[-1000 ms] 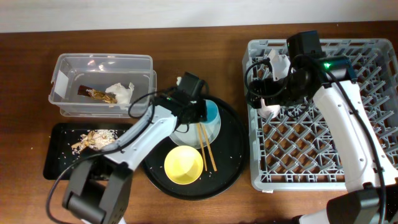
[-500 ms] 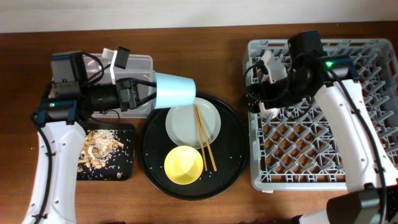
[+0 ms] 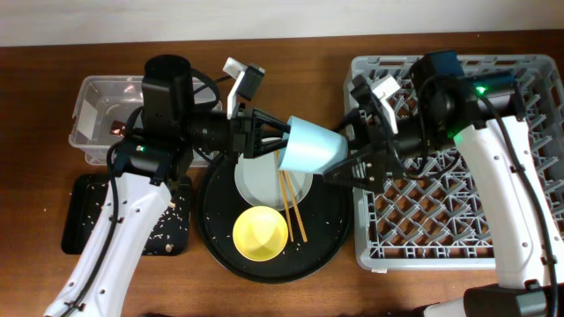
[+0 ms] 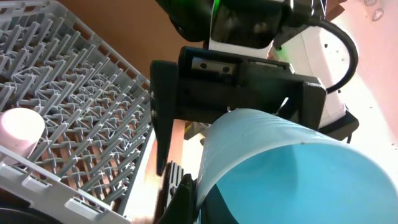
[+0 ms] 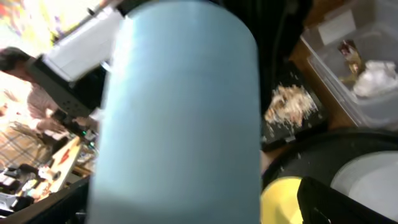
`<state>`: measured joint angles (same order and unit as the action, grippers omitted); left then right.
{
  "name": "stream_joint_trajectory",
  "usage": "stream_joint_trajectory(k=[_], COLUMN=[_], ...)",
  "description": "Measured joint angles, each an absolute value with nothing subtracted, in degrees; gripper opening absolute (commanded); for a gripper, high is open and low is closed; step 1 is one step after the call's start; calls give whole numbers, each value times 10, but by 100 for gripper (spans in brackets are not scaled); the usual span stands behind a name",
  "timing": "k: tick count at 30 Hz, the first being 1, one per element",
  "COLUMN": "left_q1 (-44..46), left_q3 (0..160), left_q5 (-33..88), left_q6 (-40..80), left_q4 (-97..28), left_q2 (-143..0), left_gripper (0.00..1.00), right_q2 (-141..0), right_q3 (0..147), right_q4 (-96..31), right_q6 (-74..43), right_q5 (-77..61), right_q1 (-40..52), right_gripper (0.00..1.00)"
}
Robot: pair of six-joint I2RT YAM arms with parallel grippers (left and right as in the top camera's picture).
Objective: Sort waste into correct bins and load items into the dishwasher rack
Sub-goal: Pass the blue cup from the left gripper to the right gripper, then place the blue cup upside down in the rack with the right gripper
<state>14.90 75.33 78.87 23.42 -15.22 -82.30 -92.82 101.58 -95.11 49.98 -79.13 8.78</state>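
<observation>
My left gripper (image 3: 278, 145) is shut on the rim of the light-blue cup (image 3: 310, 147) and holds it on its side in the air, between the round tray and the dishwasher rack (image 3: 458, 220). My right gripper (image 3: 351, 154) is open, with its fingers on either side of the cup's base. The cup fills the right wrist view (image 5: 180, 112) and shows in the left wrist view (image 4: 292, 168). The pink cup (image 4: 22, 127) stands in the rack. The plate (image 3: 260, 180), chopsticks (image 3: 293, 207) and yellow bowl (image 3: 260, 233) lie on the round tray.
The round black tray (image 3: 330, 233) sits in the middle. The clear tub (image 3: 97, 114) at the back left holds the tissue (image 5: 376, 78) and wrapper (image 5: 348, 53). The shallow black tray (image 3: 84, 220) holds food scraps (image 5: 289, 102).
My left arm lifted the light-blue cup off the plate and carried it right toward the rack. My right gripper came left out of the rack to meet the cup.
</observation>
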Motion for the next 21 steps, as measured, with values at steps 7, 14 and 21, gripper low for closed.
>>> stream_joint_trajectory(k=[7, 14, 21], left_q1=[149, 149, 149], left_q3=[753, 753, 757], left_q5=[785, 784, 778], left_q6=[236, 236, 205], left_q4=[-154, -154, -260], left_q2=[-823, -823, -823], left_gripper=[0, 23, 32], right_q2=[-928, -928, -928], right_q3=[1016, 1016, 1016], right_q4=[-950, -954, -911], right_q6=[514, 512, 515], right_q5=[-818, -804, -796], right_q1=[88, 88, 88], right_gripper=[72, 55, 54])
